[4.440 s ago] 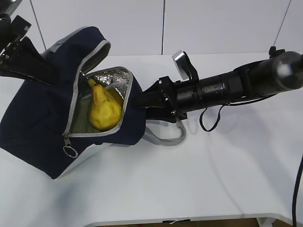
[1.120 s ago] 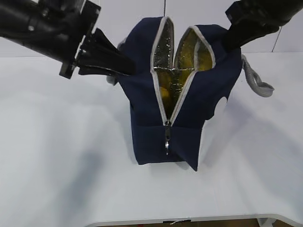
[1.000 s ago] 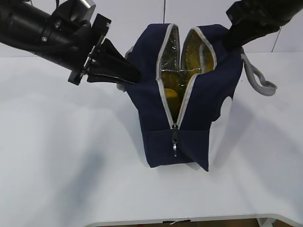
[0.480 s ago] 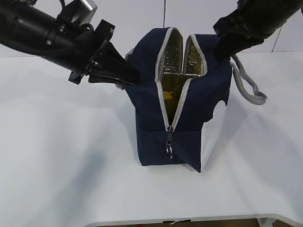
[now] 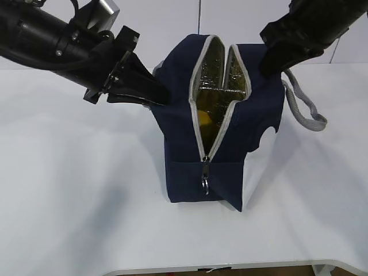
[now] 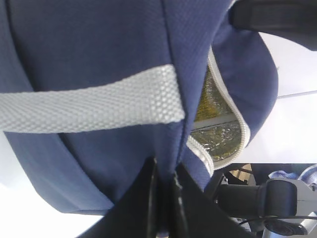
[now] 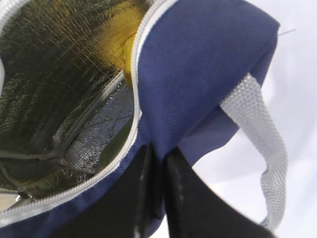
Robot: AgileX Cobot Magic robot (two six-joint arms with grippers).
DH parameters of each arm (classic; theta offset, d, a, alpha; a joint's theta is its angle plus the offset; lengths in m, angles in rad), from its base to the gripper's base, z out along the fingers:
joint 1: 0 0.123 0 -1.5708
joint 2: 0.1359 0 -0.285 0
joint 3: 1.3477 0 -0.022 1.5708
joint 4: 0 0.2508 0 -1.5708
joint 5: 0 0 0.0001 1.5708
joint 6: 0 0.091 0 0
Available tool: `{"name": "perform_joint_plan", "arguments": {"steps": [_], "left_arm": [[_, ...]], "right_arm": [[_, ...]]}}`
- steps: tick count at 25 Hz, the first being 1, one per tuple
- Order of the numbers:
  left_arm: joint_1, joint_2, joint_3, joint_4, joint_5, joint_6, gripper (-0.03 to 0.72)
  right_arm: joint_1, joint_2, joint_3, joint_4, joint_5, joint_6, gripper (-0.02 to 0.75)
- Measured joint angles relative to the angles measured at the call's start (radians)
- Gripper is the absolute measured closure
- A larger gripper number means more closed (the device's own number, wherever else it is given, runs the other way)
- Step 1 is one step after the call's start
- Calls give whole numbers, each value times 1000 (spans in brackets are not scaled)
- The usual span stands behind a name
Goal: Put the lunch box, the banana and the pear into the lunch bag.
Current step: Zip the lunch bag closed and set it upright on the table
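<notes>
On the white table (image 5: 86, 218), the lunch bag (image 5: 184, 167) stands upright, unzipped.

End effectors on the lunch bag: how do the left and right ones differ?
The left end effector reaches in nearly level to the lunch bag's left wall; the right end effector slants down onto its upper right edge. The left sits near a flat grey strap, the right beside a hanging loop. Both have navy fabric between their fingers.
</notes>
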Motion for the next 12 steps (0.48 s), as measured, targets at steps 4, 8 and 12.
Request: {"name": "perform_joint_plan", "arguments": {"steps": [4,8,12], "left_arm": [[0,0,0,0,0,0,701],[0,0,0,12,2,2,667],[0,0,0,17,7,2,461]], "right_arm": [[0,0,-2,0,13,0,505],[0,0,-2,0,18,27,363],[0,-10,-2,-19,28,50,276]]}}
